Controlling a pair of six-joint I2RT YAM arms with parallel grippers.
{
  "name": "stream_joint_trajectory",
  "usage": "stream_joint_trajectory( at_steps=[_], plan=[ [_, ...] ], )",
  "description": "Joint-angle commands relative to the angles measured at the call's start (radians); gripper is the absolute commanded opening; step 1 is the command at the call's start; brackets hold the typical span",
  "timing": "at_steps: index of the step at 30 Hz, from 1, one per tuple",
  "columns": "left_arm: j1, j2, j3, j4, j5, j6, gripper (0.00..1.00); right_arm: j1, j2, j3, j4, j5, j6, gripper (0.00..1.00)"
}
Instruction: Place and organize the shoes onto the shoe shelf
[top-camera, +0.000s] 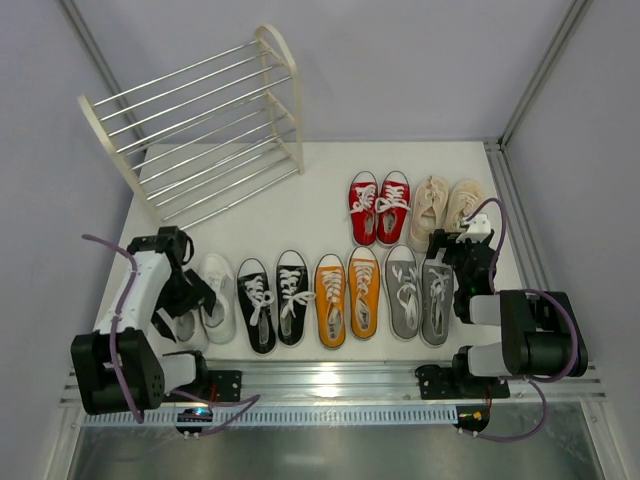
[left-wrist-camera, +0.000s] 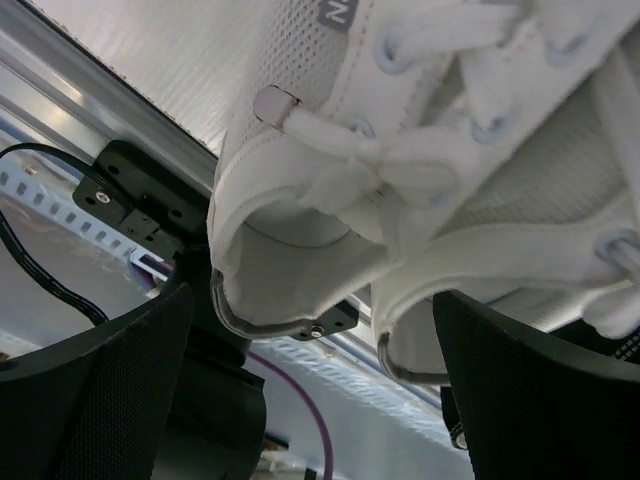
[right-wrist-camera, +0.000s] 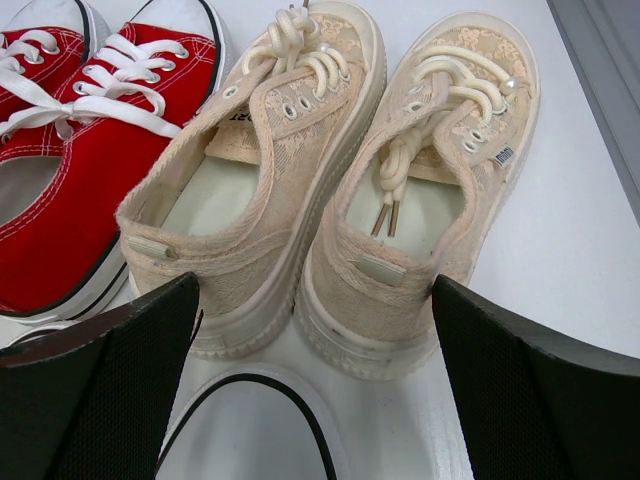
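The shoe shelf (top-camera: 200, 120) stands at the far left, turned at an angle, with nothing on its rods. The white shoes (top-camera: 215, 290) lie at the near left. My left gripper (top-camera: 180, 300) is over them. In the left wrist view it (left-wrist-camera: 310, 400) is open, its fingers (left-wrist-camera: 90, 390) on either side of one white heel (left-wrist-camera: 300, 270). The beige shoes (top-camera: 445, 205) lie at the far right. My right gripper (top-camera: 462, 262) is open just behind their heels (right-wrist-camera: 300, 230), fingers (right-wrist-camera: 540, 390) spread narrower than the pair.
A near row holds the black pair (top-camera: 272, 300), orange pair (top-camera: 347, 295) and grey pair (top-camera: 418, 293). The red pair (top-camera: 378, 205) lies left of the beige pair. A grey shoe's toe cap (right-wrist-camera: 250, 430) is under my right gripper. A metal rail (top-camera: 330, 375) runs along the near edge.
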Motion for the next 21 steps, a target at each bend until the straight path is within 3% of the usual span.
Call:
stream_joint_trajectory(
  at_steps=[1, 4, 7, 12, 21],
  plan=[
    [0.062, 0.033, -0.028, 0.033, 0.097, 0.119, 1.0, 0.002, -0.014, 0.018, 0.088, -0.002, 0.008, 0.97],
    [0.062, 0.085, -0.029, 0.051, 0.145, 0.145, 0.98, 0.001, -0.012, 0.018, 0.087, -0.004, 0.008, 0.97],
    [0.034, 0.111, -0.013, 0.056, 0.153, 0.155, 0.84, 0.001, -0.014, 0.016, 0.087, -0.002, 0.008, 0.97],
    [-0.136, 0.036, 0.049, 0.03, 0.081, 0.132, 0.84, 0.001, -0.014, 0.016, 0.088, -0.002, 0.008, 0.97],
    [-0.141, 0.108, 0.05, 0.073, 0.082, 0.171, 0.84, 0.001, -0.014, 0.018, 0.087, -0.004, 0.008, 0.97]
  ],
)
